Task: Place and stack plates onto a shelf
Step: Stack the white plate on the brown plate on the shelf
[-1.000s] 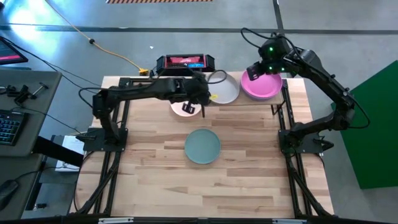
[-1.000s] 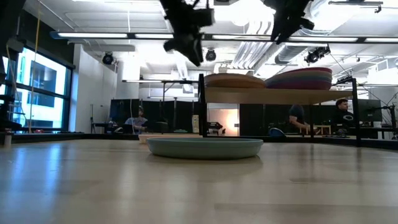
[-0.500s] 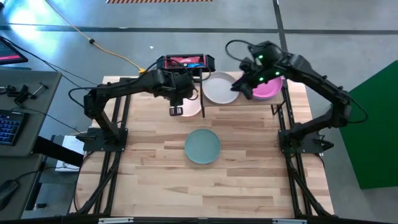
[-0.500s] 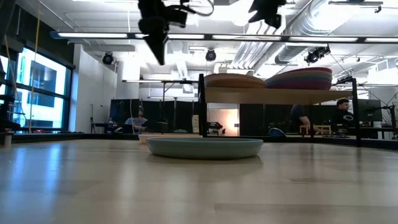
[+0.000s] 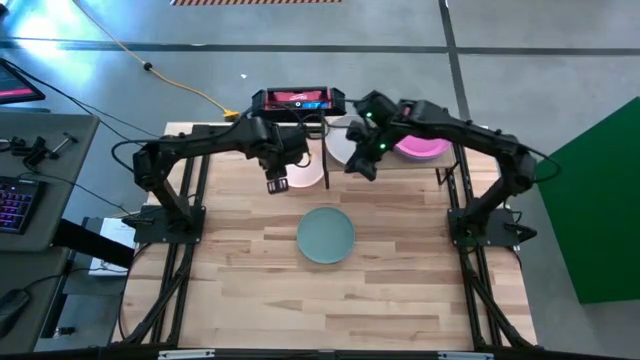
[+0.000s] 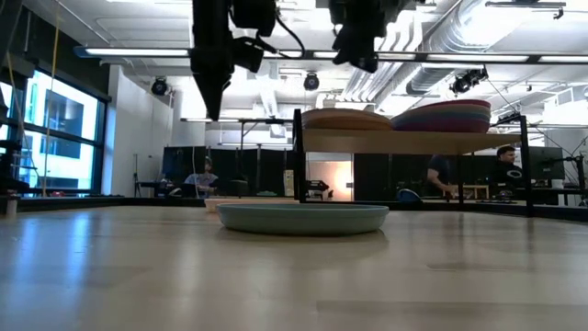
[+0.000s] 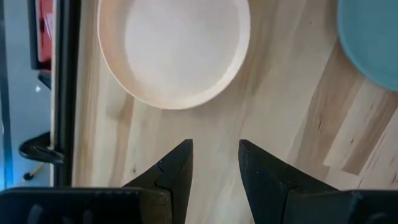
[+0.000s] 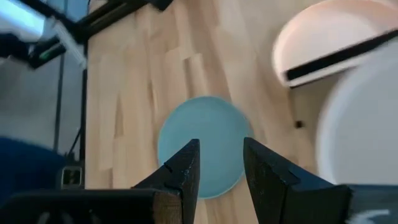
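A teal plate (image 5: pixel 325 235) (image 6: pixel 303 218) lies flat in the middle of the table. A pale pink plate (image 5: pixel 303 174) (image 7: pixel 174 50) lies near the far edge, left of the shelf (image 5: pixel 410 164) (image 6: pixel 413 140). The shelf carries two stacks, one topped by a grey-white plate (image 5: pixel 340 142) and one by a magenta plate (image 5: pixel 425 147). My left gripper (image 5: pixel 277 181) (image 7: pixel 214 168) hangs open above bare table beside the pink plate. My right gripper (image 5: pixel 362 165) (image 8: pixel 221 163) hovers open over the shelf's near left corner, and the teal plate (image 8: pixel 202 146) shows beyond its fingertips.
A black and red device (image 5: pixel 298 99) sits beyond the table's far edge. The shelf's black post (image 6: pixel 298 156) stands between the pink plate and the stacks. Bare wood surrounds the teal plate toward the near, left and right edges. People sit in the room beyond (image 6: pixel 441 175).
My right gripper has left the magenta stack and swung toward the table's left and near side, across the shelf, coming lower. My left gripper has drawn back from the shelf toward the table's left, turned to point straight down, and come lower. The plates have not moved.
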Controlling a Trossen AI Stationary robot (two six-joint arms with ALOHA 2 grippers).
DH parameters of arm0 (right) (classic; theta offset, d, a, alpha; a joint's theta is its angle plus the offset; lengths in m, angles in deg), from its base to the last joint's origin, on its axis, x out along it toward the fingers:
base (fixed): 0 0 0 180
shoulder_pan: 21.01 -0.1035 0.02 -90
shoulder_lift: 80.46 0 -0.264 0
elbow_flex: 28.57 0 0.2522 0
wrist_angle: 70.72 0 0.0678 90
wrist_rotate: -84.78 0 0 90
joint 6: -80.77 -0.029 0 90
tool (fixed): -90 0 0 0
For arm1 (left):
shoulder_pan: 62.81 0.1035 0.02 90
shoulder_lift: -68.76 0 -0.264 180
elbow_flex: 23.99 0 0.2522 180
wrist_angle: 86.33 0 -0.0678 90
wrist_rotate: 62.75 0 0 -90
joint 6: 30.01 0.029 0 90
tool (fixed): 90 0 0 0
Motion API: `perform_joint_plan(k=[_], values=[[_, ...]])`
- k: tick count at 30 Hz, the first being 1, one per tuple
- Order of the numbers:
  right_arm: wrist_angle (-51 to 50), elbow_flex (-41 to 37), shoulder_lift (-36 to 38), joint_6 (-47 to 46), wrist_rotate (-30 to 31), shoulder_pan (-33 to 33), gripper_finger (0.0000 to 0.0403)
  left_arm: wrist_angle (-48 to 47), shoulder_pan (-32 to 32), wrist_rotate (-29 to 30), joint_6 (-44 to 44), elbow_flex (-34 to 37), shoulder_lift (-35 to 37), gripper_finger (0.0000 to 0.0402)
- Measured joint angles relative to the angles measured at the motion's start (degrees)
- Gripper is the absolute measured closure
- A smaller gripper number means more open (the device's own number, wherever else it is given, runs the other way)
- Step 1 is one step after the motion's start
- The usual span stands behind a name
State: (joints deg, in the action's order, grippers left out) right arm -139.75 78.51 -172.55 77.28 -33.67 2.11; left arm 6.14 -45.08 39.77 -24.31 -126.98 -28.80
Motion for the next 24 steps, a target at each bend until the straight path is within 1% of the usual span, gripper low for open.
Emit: perform_joint_plan(k=[5,10,12,17,22,24], values=[[0.6,0.0,-3.1,3.9,-4.6,-0.8,0.0298,0.2,0.2,0.0,-1.5,2.0,0.0,0.0282],[0.8,0.0,-5.0,6.9,-4.4,-0.8,0.0298,-0.1,0.3,0.0,-3.5,3.3,0.0,0.0282],[0.8,0.0,-5.7,7.5,-3.1,-0.8,0.0298,-0.1,0.3,0.0,-3.8,3.2,0.0,0.0282],[1.6,-0.1,-6.9,8.8,3.0,-0.5,0.0298,-1.2,0.9,0.1,-3.8,3.2,0.0,0.0282],[2.1,-0.1,-7.7,8.7,5.6,0.7,0.0298,-3.8,3.0,0.7,-3.7,3.2,0.0,0.0282],[2.3,-0.1,-8.2,8.6,5.8,1.1,0.0298,-4.2,4.1,0.7,-3.7,3.2,0.0,0.0282]])
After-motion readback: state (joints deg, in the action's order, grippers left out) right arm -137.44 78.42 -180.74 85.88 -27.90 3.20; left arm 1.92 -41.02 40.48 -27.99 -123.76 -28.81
